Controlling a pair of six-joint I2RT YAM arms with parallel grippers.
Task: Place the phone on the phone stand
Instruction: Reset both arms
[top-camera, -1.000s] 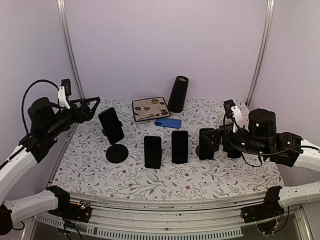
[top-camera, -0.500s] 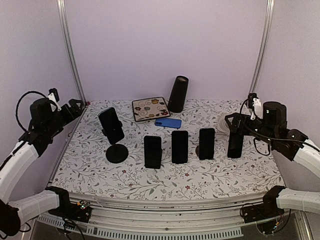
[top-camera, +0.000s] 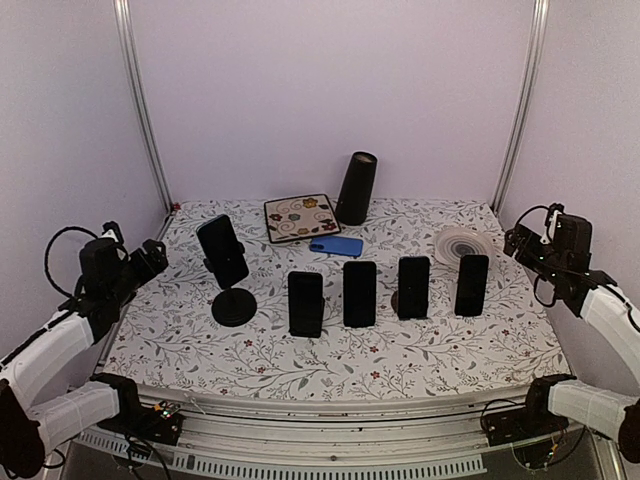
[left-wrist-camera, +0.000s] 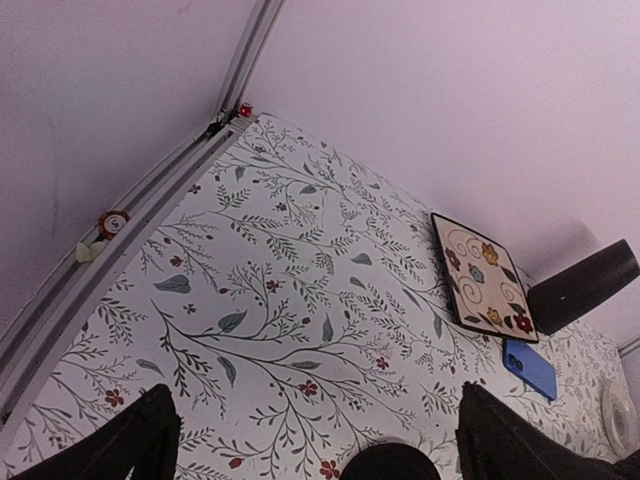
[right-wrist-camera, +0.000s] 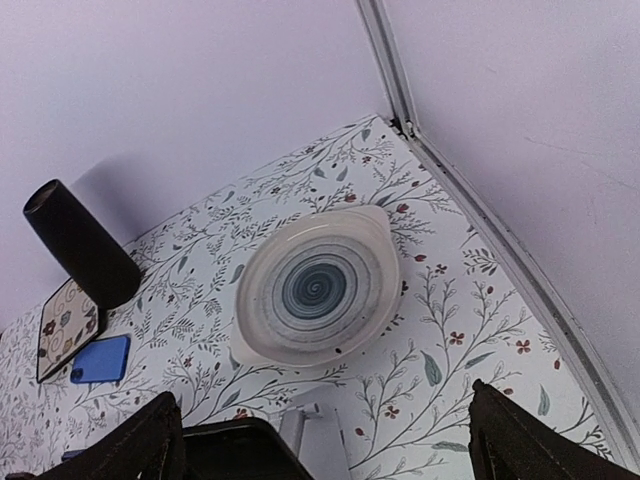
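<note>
Near the side edges of the worktop (top-camera: 450, 352), the left gripper (top-camera: 150, 260) hangs over the left edge and the right gripper (top-camera: 521, 241) over the right edge. Each has its jaws spread wide with nothing between them, and both are well apart from everything on the floral cloth. Across the middle runs a row of upright dark phones (top-camera: 359, 294), four side by side. Just beyond the row's left end, the phone (top-camera: 222, 248) rests tilted on the phone stand (top-camera: 233, 306), whose round black base sits on the cloth. Toward the right edge a swirl-patterned plate (right-wrist-camera: 318, 286) lies flat. Farther back a blue phone (top-camera: 336, 245) lies flat, with a flowered square tile (top-camera: 301, 217) just behind it, and a black cylinder (top-camera: 356, 188) stands near the far edge.
</note>
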